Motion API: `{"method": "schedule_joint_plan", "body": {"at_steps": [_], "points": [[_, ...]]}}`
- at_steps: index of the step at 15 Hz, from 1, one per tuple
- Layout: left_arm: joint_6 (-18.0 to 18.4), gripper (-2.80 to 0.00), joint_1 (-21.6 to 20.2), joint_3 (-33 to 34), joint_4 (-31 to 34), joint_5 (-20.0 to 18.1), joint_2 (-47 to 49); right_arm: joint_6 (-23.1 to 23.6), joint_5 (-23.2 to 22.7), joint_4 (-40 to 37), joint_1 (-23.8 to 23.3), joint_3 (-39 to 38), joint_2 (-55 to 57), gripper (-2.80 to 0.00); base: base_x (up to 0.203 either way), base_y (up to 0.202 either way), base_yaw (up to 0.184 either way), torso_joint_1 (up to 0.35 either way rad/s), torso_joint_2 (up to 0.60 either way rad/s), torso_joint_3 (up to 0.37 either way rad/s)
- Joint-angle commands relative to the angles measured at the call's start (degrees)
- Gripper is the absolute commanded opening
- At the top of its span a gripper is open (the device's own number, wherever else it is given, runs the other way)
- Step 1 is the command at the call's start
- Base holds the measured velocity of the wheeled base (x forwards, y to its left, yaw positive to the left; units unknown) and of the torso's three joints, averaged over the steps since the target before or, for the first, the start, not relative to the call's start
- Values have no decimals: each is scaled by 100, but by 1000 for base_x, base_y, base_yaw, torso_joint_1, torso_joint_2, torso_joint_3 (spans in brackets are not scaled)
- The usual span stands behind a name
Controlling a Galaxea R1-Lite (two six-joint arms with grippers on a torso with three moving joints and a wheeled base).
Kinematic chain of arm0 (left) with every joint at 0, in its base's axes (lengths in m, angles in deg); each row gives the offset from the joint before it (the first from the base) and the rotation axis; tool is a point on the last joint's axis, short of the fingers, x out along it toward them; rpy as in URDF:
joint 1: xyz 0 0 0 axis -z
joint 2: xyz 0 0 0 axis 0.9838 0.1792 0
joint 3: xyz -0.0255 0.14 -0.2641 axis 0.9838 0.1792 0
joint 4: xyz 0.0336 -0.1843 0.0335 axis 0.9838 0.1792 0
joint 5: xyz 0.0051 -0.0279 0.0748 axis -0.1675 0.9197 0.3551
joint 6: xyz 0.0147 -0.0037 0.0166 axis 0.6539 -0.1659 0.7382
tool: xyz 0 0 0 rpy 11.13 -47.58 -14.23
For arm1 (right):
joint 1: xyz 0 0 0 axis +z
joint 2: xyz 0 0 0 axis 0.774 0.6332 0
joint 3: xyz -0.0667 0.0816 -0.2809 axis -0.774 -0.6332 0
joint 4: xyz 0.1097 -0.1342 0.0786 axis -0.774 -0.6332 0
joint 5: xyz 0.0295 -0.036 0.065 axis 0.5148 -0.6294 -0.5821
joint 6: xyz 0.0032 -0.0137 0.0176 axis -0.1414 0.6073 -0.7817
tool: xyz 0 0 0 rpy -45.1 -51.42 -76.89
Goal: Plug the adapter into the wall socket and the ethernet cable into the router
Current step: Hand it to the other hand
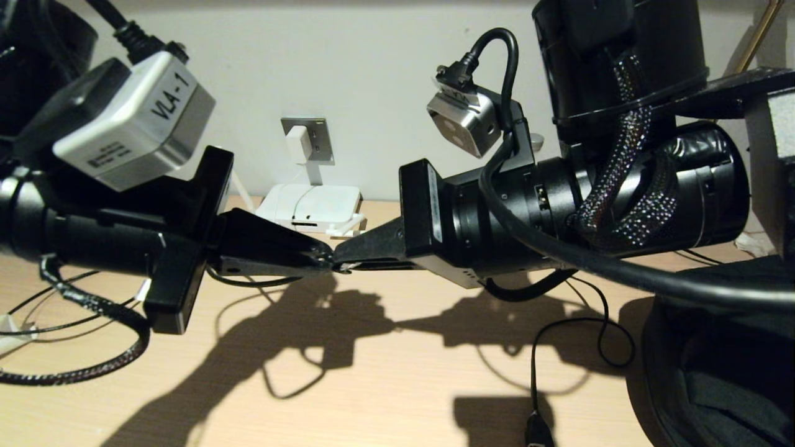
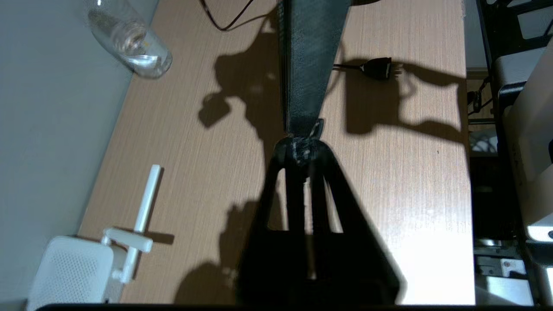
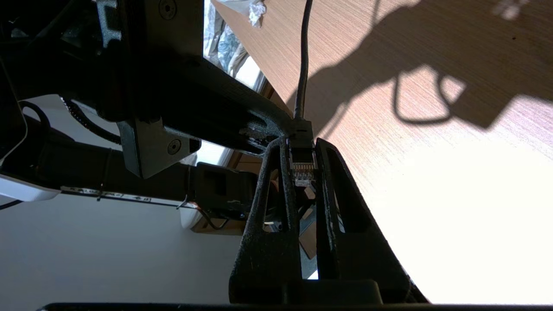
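My two grippers meet tip to tip above the middle of the wooden table. The right gripper (image 1: 340, 256) (image 3: 302, 142) is shut on the ethernet cable's clear connector (image 3: 303, 172), which lies between its fingers with the black cable (image 3: 302, 65) running off beyond the tips. The left gripper (image 1: 323, 256) (image 2: 302, 149) is shut on the same cable end, just past the right fingertips. The white adapter (image 1: 298, 144) sits in the grey wall socket (image 1: 320, 133) on the far wall. Below it the white router (image 1: 310, 208) (image 2: 69, 272) lies flat, one antenna (image 2: 147, 198) lying on the table.
A black cord with a dark plug (image 1: 537, 428) (image 2: 380, 69) lies on the table (image 1: 397, 385) at the front right. A clear bottle (image 2: 129, 39) stands by the wall. Thin black wires (image 1: 37, 323) trail at the left edge.
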Motion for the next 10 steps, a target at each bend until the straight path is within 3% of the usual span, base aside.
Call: {"method": "schedule_joint_plan", "body": {"at_steps": [1,6,10], "points": [[31,0,-3,6,18,-4,25,-22,-28,-5,6,-2,-7,-280,0,0,0,0,0,0],[70,0,5,22,-229,-13,-226,-246,-36,-5,-3,80,-18,-280,0,0,0,0,0,0],[149,0,14,339,-612,-7,-840,-2007,-86,-48,-19,705,15,-280,0,0,0,0,0,0]]}}
